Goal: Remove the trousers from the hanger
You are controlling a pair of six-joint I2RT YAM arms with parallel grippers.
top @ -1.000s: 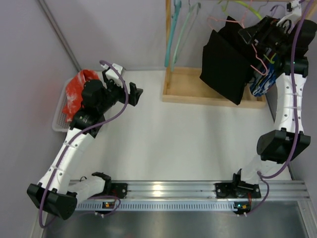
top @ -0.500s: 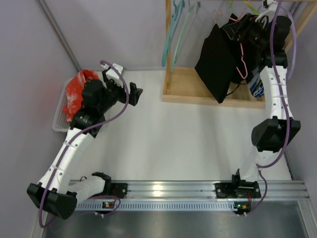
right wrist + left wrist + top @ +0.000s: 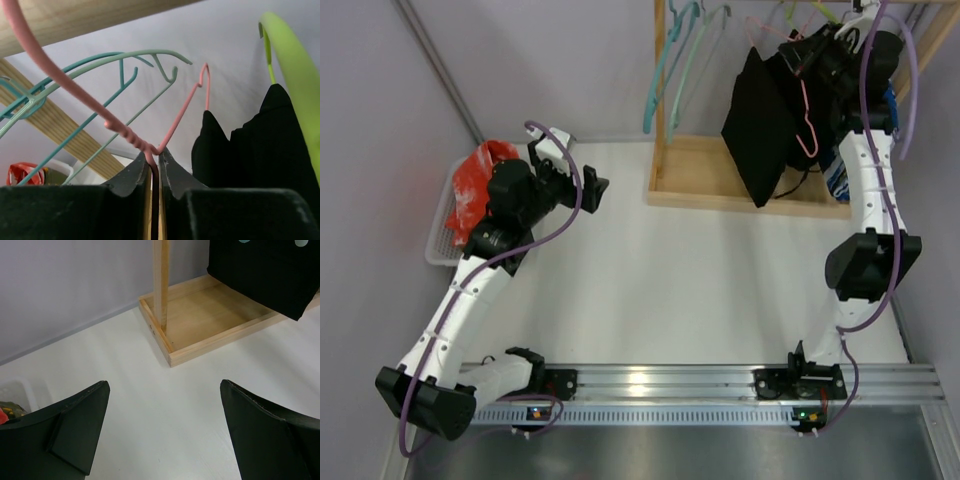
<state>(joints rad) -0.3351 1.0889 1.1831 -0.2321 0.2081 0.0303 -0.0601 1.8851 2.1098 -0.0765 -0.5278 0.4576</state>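
Observation:
Black trousers [image 3: 760, 120] hang folded over a pink wire hanger [image 3: 807, 120] on the wooden rack. My right gripper [image 3: 802, 55] is up at the rail, shut on that hanger. In the right wrist view the jaws [image 3: 155, 157] pinch the pink hanger [image 3: 125, 132] just under its twisted neck, with the black trousers [image 3: 250, 150] right beside them. My left gripper [image 3: 590, 190] hovers open over the white table, left of the rack; its wrist view shows the fingers [image 3: 164, 385] wide apart with nothing between them and the black trousers [image 3: 265, 270] at top right.
A white basket [image 3: 438, 250] at far left holds red-orange trousers [image 3: 480, 180]. The rack has a wooden tray base [image 3: 720, 185] and a post [image 3: 160, 285]. Empty teal hangers [image 3: 665, 70] and a green hanger [image 3: 295, 75] hang on the rail. Blue cloth [image 3: 837, 185] sits behind the right arm.
My right arm swung left to the rail and its jaws closed on the pink hanger's neck. The black trousers swayed left. The left arm stayed still.

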